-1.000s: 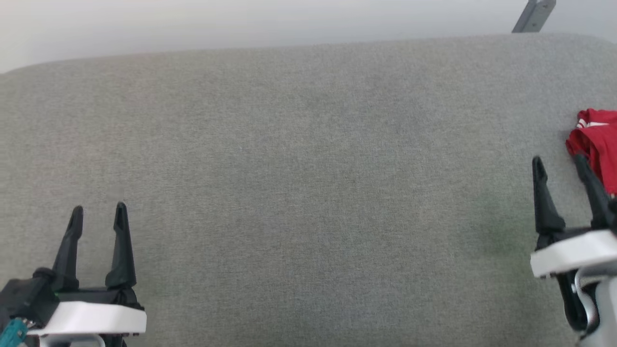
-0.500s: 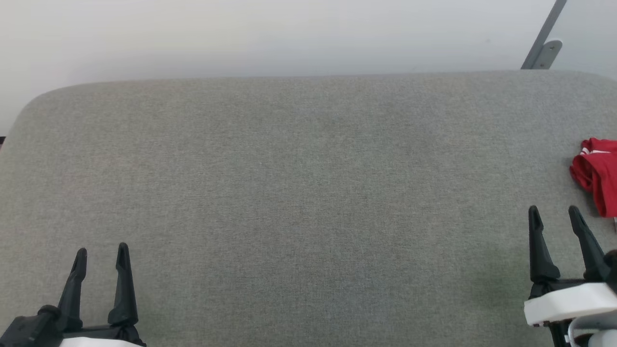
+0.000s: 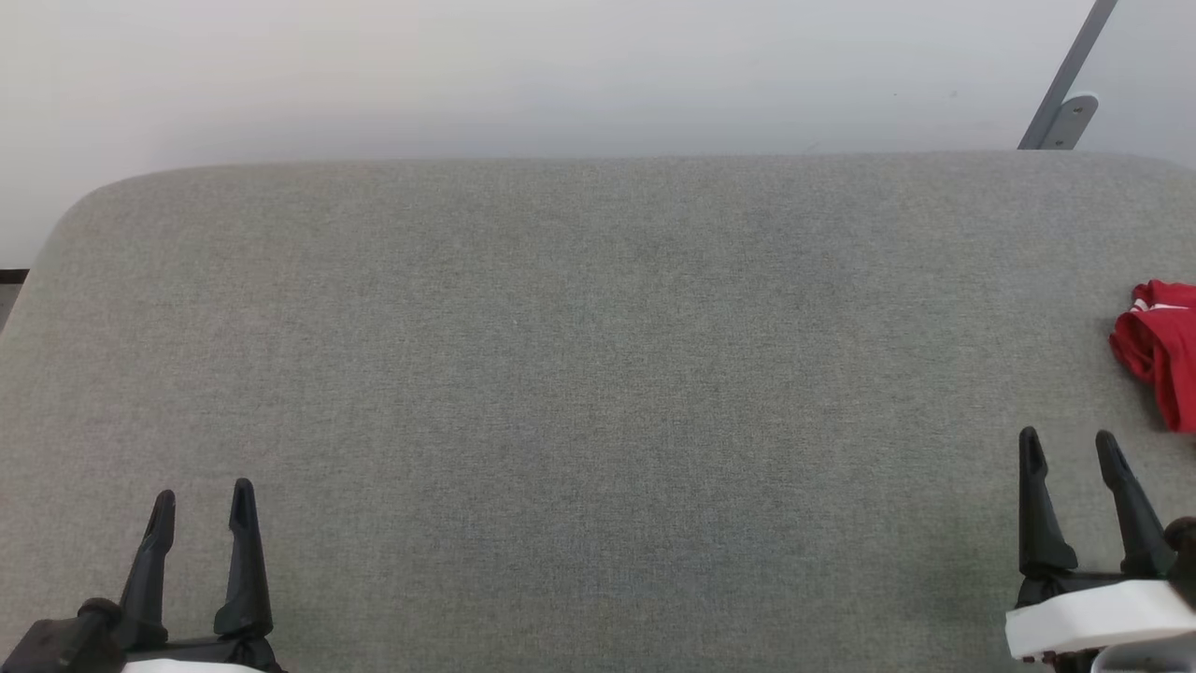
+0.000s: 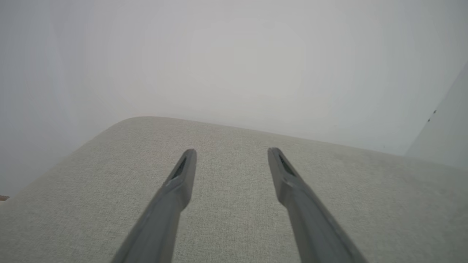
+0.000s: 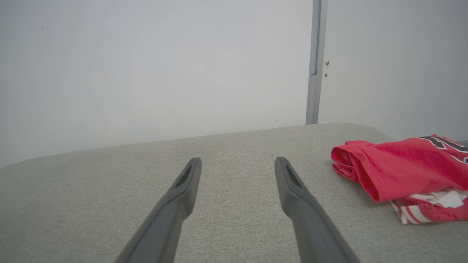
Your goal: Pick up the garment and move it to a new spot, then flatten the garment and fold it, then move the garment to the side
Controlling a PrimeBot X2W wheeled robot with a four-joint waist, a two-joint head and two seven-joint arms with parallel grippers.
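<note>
- Nearest the robot, at the lower left of the head view, the left gripper (image 3: 204, 494), two long dark tapered fingers, points away across the surface. Its jaws stand wide apart with nothing between them, and its own wrist view has bare fabric in the gap.
- Level with it at the lower right, the right gripper (image 3: 1067, 439), the same dark fingers on a white wrist collar, is spread just as wide and grips nothing.
- Both sit low at the near edge, one at each side. I judge this a parked pose rather than a reach, one that leaves the working area free.
- Under and beyond them spreads the table (image 3: 598, 374), a broad pad covered in grey woven fabric with rounded far corners.
- Just past the right gripper and further right, apart from its fingers, lies the garment (image 3: 1159, 350), a red soft jersey shirt at the table's right edge.
- In the right wrist view its red body is layered over a white sleeve with red-and-white striped trim, and part of a black, white-outlined print shows on top. The picture's edge cuts it off, so I cannot tell how neat the fold is.
- Compact and off to the side, it reads to me as already folded and set aside, which would explain the idle grippers.
- Farthest back stands a plain white wall (image 3: 561, 75), with a slanted grey metal bar (image 3: 1065, 103) at the upper right.
</note>
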